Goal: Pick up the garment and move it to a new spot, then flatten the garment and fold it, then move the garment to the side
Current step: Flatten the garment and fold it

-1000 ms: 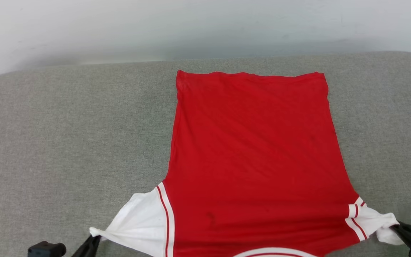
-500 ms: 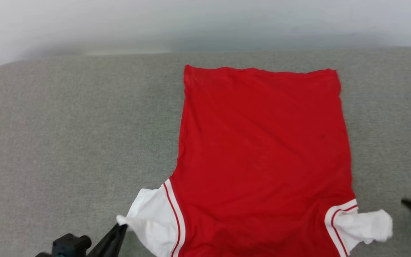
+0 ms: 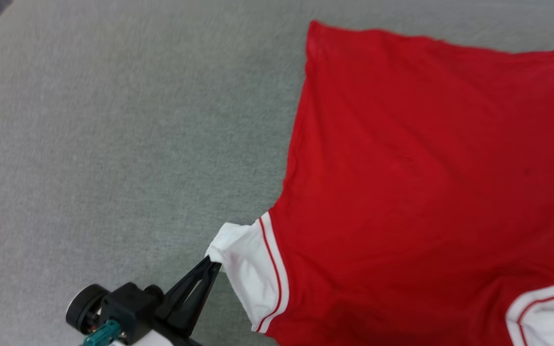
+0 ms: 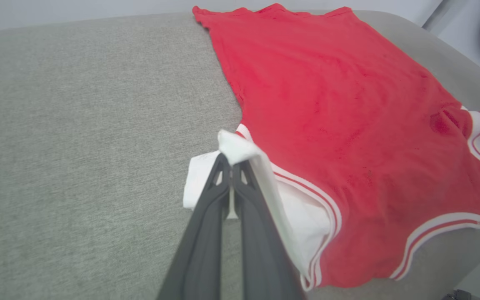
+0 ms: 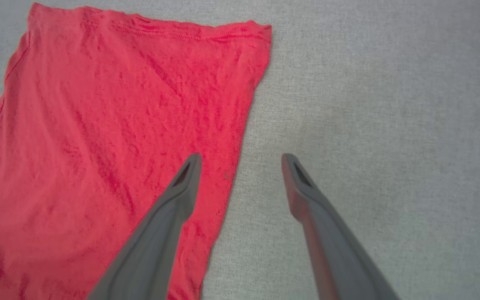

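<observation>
While the left gripper sits at about 7 o'clock in the head view, its two dark fingers are squeezed flat together on the tip of a white sleeve, so it's got a proper pinch on the cloth. From the left wrist camera you can see the sleeve end bunched up and flopped over the fingertips, spilling down toward 4 o'clock.

The right gripper is the opposite story: fingers spread wide, nothing between them. One finger is over the side edge of the shirt and the other is over bare fabric. Can't tell if either tip is actually touching down.

Going outward, the garment lies spread out plain red side up, running from the pinched sleeve up toward 1 o'clock in the head view, with the straight hem at the far end. It's mostly flat, just light wrinkles. The red-and-white striped trim shows where the sleeve joins the body. The other sleeve pokes out at 5 o'clock, loose.

It's all on a grey upholstered surface, which stretches off bare toward 9 o'clock.
</observation>
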`<state>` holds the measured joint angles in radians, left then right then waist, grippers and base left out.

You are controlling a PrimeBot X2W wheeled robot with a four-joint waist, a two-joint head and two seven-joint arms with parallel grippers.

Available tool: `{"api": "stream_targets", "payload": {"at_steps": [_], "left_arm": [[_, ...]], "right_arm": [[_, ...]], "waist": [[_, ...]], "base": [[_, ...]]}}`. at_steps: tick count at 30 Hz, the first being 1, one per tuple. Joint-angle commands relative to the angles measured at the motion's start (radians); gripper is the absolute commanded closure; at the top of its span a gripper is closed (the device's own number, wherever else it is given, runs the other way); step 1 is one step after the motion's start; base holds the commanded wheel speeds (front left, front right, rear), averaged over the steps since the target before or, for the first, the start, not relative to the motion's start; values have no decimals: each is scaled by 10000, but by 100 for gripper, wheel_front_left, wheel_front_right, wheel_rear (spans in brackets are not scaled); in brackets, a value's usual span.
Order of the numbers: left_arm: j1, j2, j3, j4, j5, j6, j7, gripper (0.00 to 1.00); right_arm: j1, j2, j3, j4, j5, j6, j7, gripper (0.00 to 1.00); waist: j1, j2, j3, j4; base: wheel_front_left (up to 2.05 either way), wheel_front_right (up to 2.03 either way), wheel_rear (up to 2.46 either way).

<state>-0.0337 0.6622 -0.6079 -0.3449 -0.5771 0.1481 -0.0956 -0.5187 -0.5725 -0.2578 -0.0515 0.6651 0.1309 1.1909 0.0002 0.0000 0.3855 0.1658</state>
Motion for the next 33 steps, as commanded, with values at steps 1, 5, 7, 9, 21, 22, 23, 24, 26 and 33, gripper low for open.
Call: {"api": "stream_targets", "payload": {"at_steps": [1,5,7,9,21,22,23,24,26,33], "left_arm": [[-245,-39,-35,-148,89,-13,57,100],[-616,-196,-173,-527,312,-22,215,100],[-705,-258,-181,-687,412,103,273,100],[-801,-372,-223,-869,488,164,257,100],[-1145,-768,-507,-1008,633,100,200,100],[-1187,-787,-511,-983,626,99,189,100],[-1200,-803,-503,-965,607,78,172,100],[-1208,-818,-486,-938,577,64,153,100],[-1228,-818,-456,-876,561,56,123,100],[-1213,-723,-365,-684,483,84,49,100]], "right_arm": [[-465,-9,-109,154,-283,-4,282,0],[-1874,103,-453,837,-1366,-4,1154,0],[-2444,49,-429,1052,-1894,-4,1434,0],[-2890,-2,-496,1345,-2266,-4,1678,0],[-3717,295,-506,2260,-3607,-4,2356,0],[-3622,312,-430,2311,-3635,-4,2384,0],[-3496,329,-376,2353,-3622,-4,2432,0],[-3369,357,-362,2394,-3593,-4,2477,15],[-3130,389,-343,2401,-3602,-4,2523,100],[-2552,482,-312,2430,-3500,-4,2312,100]], "waist": [[-2,0,938,788],[-2,0,1620,1344],[-2,0,1919,1519],[-2,0,2175,1722],[-2,0,2951,2233],[-2,0,2973,2248],[-2,0,2990,2264],[-2,0,2997,2275],[-2,0,2980,2275],[-2,0,2540,2030]], "base": [[0,0,0],[0,0,0],[0,0,0],[0,0,0],[0,0,0],[0,0,0],[0,0,0],[0,0,0],[0,0,0],[0,0,0]]}}
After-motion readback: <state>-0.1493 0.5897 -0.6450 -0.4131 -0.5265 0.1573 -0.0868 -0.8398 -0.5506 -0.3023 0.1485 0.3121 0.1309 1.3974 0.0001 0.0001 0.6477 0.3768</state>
